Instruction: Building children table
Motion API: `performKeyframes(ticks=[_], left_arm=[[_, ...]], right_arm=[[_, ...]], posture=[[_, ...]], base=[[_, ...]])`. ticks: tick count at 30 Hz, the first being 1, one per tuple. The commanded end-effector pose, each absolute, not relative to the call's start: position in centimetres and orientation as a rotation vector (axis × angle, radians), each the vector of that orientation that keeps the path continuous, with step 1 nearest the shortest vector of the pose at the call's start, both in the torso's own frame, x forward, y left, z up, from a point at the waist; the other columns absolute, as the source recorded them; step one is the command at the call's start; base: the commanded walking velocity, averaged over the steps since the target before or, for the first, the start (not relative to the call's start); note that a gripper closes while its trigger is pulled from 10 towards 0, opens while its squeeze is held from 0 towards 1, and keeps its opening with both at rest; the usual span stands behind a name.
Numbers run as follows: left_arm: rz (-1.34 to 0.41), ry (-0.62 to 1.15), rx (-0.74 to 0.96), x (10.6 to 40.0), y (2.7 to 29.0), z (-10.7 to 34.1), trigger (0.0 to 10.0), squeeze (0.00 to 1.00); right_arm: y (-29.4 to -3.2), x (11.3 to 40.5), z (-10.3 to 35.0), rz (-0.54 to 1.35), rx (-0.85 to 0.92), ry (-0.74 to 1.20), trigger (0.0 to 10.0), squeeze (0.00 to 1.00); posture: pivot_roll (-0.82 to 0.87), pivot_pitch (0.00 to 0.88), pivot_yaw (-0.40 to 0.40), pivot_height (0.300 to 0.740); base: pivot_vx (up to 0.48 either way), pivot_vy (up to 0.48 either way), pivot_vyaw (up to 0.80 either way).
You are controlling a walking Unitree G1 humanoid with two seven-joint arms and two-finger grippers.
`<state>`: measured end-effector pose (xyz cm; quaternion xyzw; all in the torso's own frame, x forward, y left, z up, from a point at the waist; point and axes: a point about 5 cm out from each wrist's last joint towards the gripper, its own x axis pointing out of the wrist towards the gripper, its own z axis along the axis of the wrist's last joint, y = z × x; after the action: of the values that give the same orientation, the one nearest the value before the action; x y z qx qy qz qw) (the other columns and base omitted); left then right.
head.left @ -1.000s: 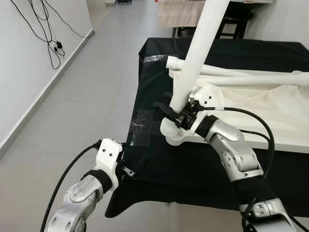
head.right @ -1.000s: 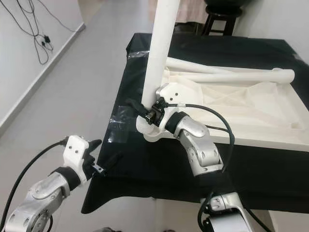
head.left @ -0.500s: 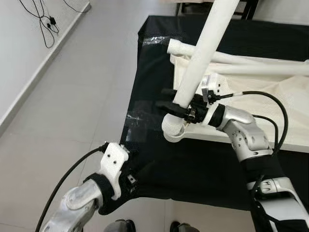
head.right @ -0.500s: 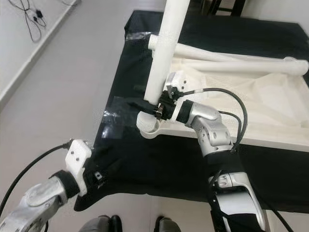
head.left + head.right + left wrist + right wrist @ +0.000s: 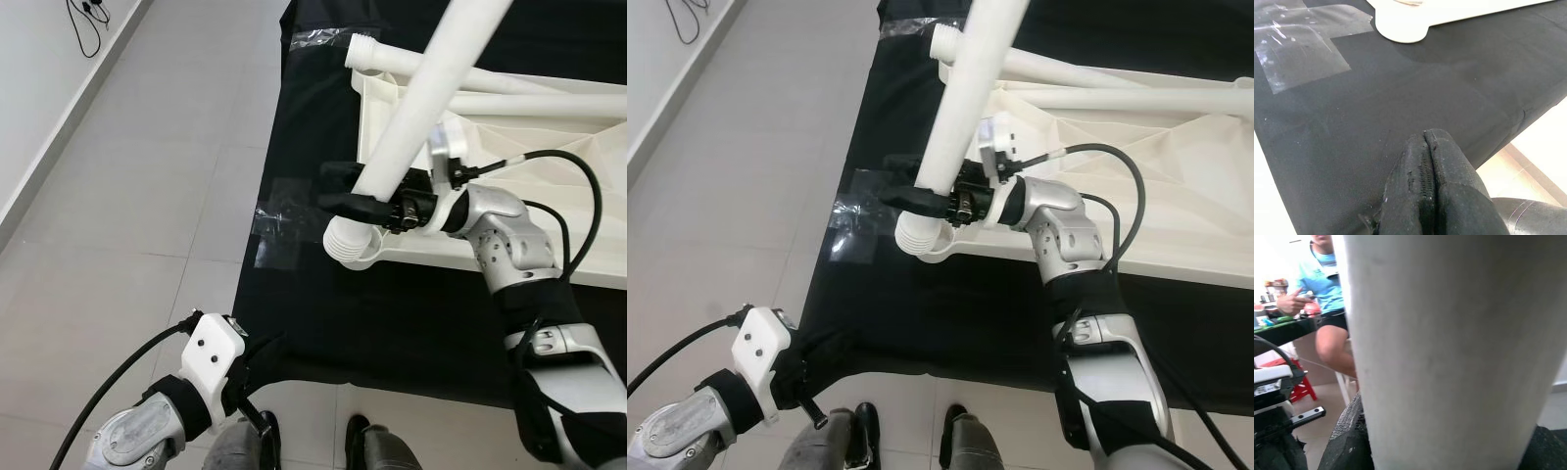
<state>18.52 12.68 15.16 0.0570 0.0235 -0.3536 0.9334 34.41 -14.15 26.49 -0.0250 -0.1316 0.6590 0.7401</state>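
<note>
Left eye view: right pincer (image 5: 355, 201) grips a smooth white table leg (image 5: 431, 100); left pincer (image 5: 1432, 188) clenched.

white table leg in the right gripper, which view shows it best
The left eye view: the white table leg runs its length from the right gripper up out of frame, its ribbed end by the tabletop corner. The right eye view shows much the same. The right wrist view has a blank close-up of its surface; the left wrist view, the black cloth.
</note>
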Motion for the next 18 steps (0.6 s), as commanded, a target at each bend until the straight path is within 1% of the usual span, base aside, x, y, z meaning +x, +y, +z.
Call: performKeyframes(ticks=[1, 9, 12, 13, 14, 16, 18], left_arm=[[-0.735, 0.071, 0.135, 18.1, 12.8, 15.0, 0.0, 0.0], [-0.733, 0.082, 0.155, 17.3, 13.0, 15.2, 0.0, 0.0], [-0.733, 0.082, 0.155, 17.3, 13.0, 15.2, 0.0, 0.0], [-0.734, 0.081, 0.159, 17.2, 12.9, 15.2, 5.6, 0.0], [-0.736, 0.081, 0.161, 17.1, 12.8, 15.2, 10.0, 0.0], [-0.736, 0.081, 0.161, 17.1, 12.8, 15.2, 10.0, 0.0], [-0.743, 0.081, 0.161, 17.0, 12.7, 15.2, 10.0, 0.0]], right_arm=[[-14.5, 34.5, 25.5, 1.439, -0.056, -0.242, 10.0, 0.0], [-16.1, 35.0, 26.2, 1.445, -0.124, -0.224, 10.0, 0.0], [-16.1, 35.0, 26.2, 1.445, -0.124, -0.224, 10.0, 0.0], [-16.5, 35.0, 26.2, 1.451, -0.135, -0.213, 10.0, 0.0], [-16.8, 34.9, 26.2, 1.472, -0.147, -0.197, 10.0, 0.0], [-16.8, 34.9, 26.2, 1.472, -0.147, -0.197, 10.0, 0.0], [-16.9, 34.6, 25.8, 1.517, -0.18, -0.161, 10.0, 0.0]], posture=[[0.19, 0.363, -0.002, 0.74], [0.2, 0.365, 0.003, 0.74], [0.2, 0.365, 0.003, 0.74], [0.2, 0.364, 0.003, 0.74], [0.19, 0.359, 0.004, 0.74], [0.19, 0.359, 0.004, 0.74], [0.19, 0.355, 0.004, 0.74]], base=[[0.0, 0.0, 0.0], [0.0, 0.0, 0.0], [0.0, 0.0, 0.0], [0.0, 0.0, 0.0], [0.0, 0.0, 0.0], [0.0, 0.0, 0.0], [0.0, 0.0, 0.0]])
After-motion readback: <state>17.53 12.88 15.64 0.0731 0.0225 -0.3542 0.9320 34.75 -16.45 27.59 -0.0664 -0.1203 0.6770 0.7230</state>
